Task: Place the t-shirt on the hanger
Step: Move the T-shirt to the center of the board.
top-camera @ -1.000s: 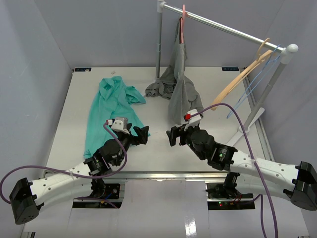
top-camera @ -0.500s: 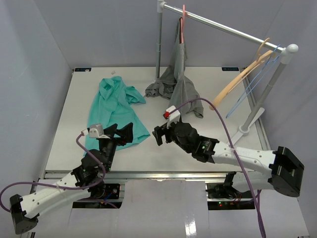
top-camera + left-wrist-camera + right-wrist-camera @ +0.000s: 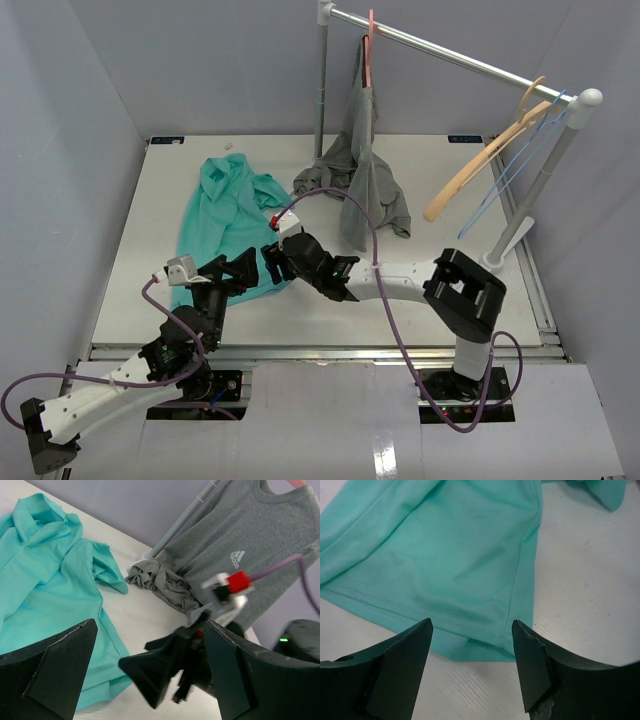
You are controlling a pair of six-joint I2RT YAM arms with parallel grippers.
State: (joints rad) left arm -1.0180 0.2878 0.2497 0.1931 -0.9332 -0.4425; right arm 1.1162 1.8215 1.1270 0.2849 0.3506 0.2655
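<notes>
Right wrist view shows the right gripper (image 3: 472,630) with jaws spread and empty, hovering over the hem corner of the t-shirt (image 3: 450,555). The shirt lies folded lengthwise along the left side of the table (image 3: 130,230). The left gripper (image 3: 245,268), likewise spread and empty, crowds that same corner. Likely trouble: the two could collide, or pinch only one layer and lift the shirt bunched. The hanger (image 3: 512,160) hangs on the rail (image 3: 450,52) over the far right corner, well apart.
</notes>
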